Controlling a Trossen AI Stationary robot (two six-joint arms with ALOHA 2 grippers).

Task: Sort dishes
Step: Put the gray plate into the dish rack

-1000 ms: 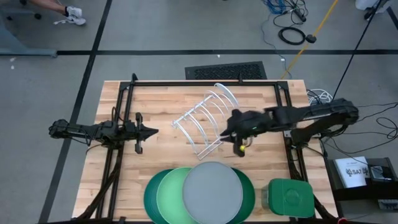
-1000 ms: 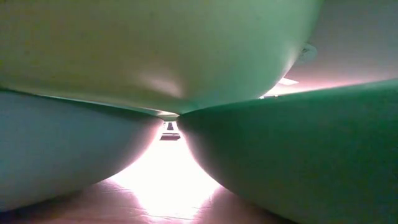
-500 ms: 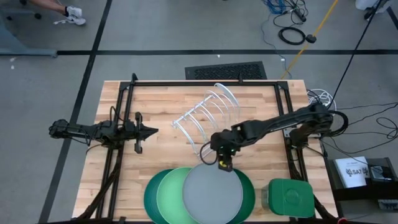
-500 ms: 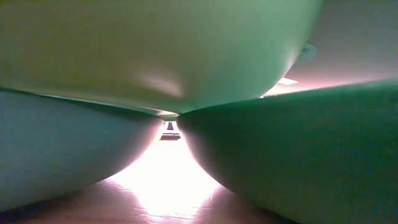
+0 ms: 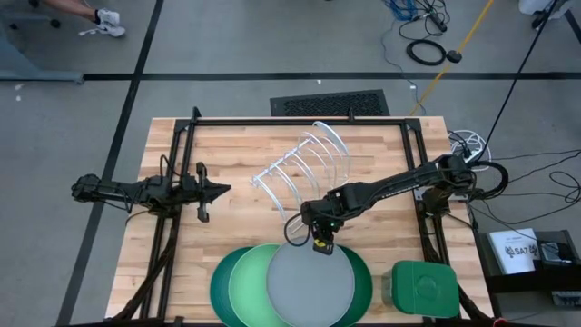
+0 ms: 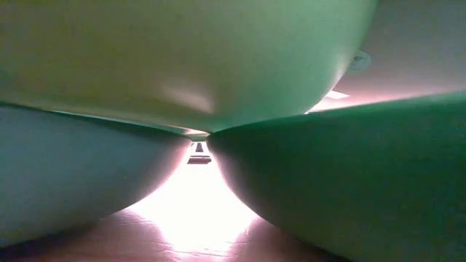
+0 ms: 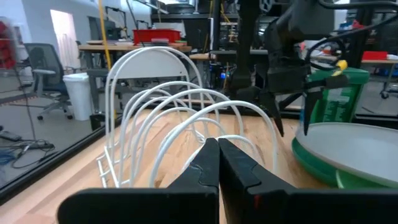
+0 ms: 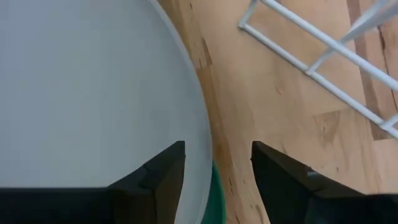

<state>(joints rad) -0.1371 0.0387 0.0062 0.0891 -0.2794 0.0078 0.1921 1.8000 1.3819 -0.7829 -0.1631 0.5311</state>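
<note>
Grey plate [image 5: 310, 283] tops an overlapping stack at the 6 o'clock edge of the wooden worktop [image 5: 236, 154]. Beneath it the light green plate [image 5: 247, 283] peeks out toward 9 o'clock, the teal plate [image 5: 218, 289] shows farther that way, and the dark green plate [image 5: 365, 283] shows toward 3 o'clock.

Reaching in from 3 o'clock, the right arm places the right claw [image 5: 318, 243] at the 12 o'clock rim of the grey plate. In the right wrist view its fingers [image 8: 155, 177] are spread apart, one over the grey surface and one past the rim above bare wood, gripping nothing.

Just beyond that claw toward 12 o'clock stands the white wire rack [image 5: 304, 173], mid-worktop. A green square container [image 5: 425, 289] sits at the 5 o'clock corner.

At 9 o'clock the left claw [image 5: 221, 191] waits, its fingers [image 7: 205, 168] pressed together and empty, pointing at the rack.
</note>
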